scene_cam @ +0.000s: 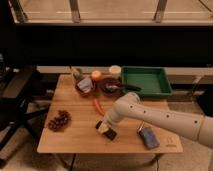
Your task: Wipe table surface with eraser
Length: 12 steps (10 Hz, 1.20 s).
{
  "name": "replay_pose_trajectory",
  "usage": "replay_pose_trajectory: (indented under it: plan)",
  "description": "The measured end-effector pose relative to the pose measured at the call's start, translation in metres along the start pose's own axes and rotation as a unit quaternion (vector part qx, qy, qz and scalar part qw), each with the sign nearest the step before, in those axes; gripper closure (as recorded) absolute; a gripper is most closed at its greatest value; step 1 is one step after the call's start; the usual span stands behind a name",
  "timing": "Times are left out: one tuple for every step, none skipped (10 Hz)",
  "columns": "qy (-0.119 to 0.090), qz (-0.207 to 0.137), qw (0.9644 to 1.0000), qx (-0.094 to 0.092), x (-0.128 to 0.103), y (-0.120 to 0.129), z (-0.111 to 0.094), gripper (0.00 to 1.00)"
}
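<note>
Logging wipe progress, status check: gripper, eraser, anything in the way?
Gripper shut on eraser, camera-side half of table surface. Orange-red stick just behind. Blue-grey pad alongside, apart.

Probably an office: a black swivel chair [22, 97] stood off the table's [75, 137] left edge, glazed railing [115, 11] behind.

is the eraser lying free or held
Held: the tool, low over the table surface near its front edge, is shut on the eraser.

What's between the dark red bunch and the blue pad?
The black eraser on the table, with the gripper shut on it, in the camera view.
</note>
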Motion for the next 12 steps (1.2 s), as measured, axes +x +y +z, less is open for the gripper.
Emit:
replay_pose_trajectory:
  plan:
    - [0.006, -0.003, 1.0, -0.003, 0.005, 0.007, -0.003, 0.86]
    - [0.025, -0.004, 0.9997, -0.005, 0.014, 0.011, -0.004, 0.86]
    - [0.04, 0.002, 0.9992, -0.004, 0.025, 0.008, -0.003, 0.86]
    - [0.05, 0.01, 0.9987, 0.0, 0.035, 0.002, -0.004, 0.86]
    - [0.06, 0.023, 0.9979, 0.006, 0.047, -0.007, -0.006, 0.86]
    - [0.067, 0.035, 0.997, 0.014, 0.055, -0.021, -0.006, 0.86]
    - [0.071, 0.039, 0.9964, 0.023, 0.055, -0.031, -0.007, 0.86]
    - [0.075, 0.038, 0.9957, 0.039, 0.05, -0.045, -0.009, 0.86]
    - [0.076, 0.034, 0.9953, 0.05, 0.044, -0.054, -0.011, 0.86]
    - [0.072, 0.03, 0.9952, 0.059, 0.036, -0.062, -0.012, 0.86]
    - [0.067, 0.026, 0.9955, 0.062, 0.028, -0.066, -0.011, 0.86]
    - [0.058, 0.014, 0.9965, 0.058, 0.016, -0.065, -0.006, 0.86]
